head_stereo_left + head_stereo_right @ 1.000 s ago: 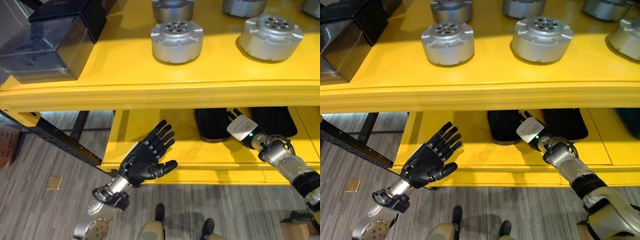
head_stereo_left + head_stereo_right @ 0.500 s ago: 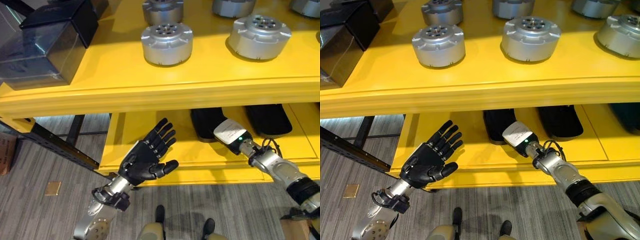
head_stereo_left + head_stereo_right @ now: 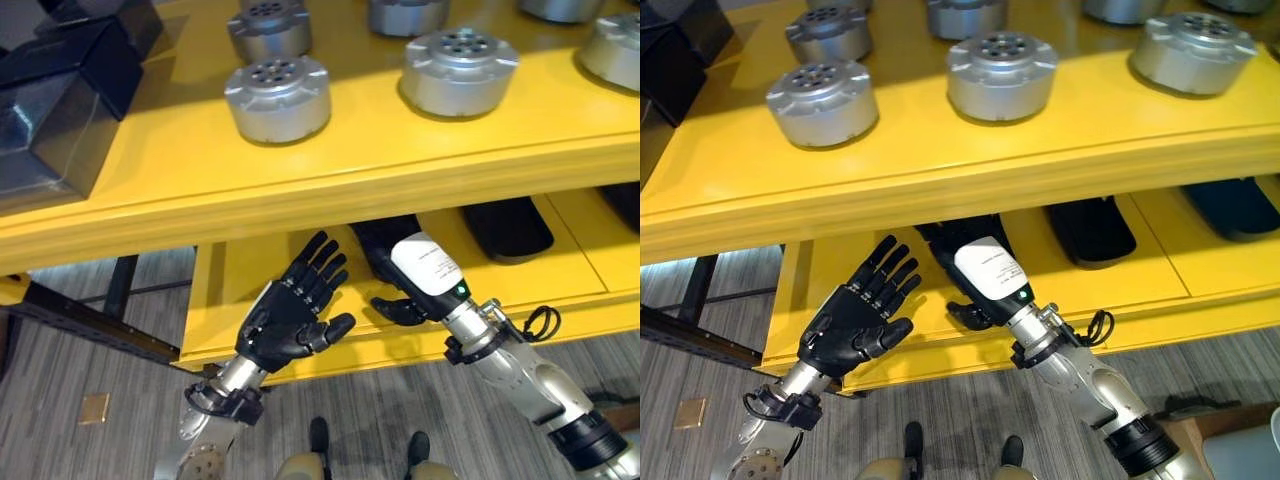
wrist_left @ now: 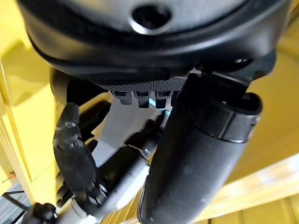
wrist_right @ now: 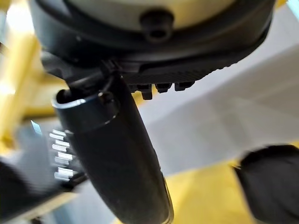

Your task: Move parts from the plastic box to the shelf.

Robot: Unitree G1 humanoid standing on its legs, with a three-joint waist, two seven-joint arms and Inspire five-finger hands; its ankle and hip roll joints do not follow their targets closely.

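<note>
Dark and empty, the left hand (image 3: 293, 322) hovers with fingers spread before the lower shelf (image 3: 240, 270); beside it the right hand (image 3: 420, 285) reaches under the top shelf (image 3: 200, 170), and its fingers are spread. Farther up, several silver parts (image 3: 277, 98) already stand on the top shelf beside a dark box (image 3: 60, 100), so some of the job looks done, though neither hand visibly carries one now.

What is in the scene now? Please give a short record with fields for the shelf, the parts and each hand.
shelf: yellow shelf, with an upper and a lower level
parts: round silver parts standing on the upper level
lower level: flat black objects lying on it
left hand: left hand open, fingers spread, palm up, in front of the lower level, holding nothing
right hand: right hand at the lower level's front edge; fingers spread
</note>
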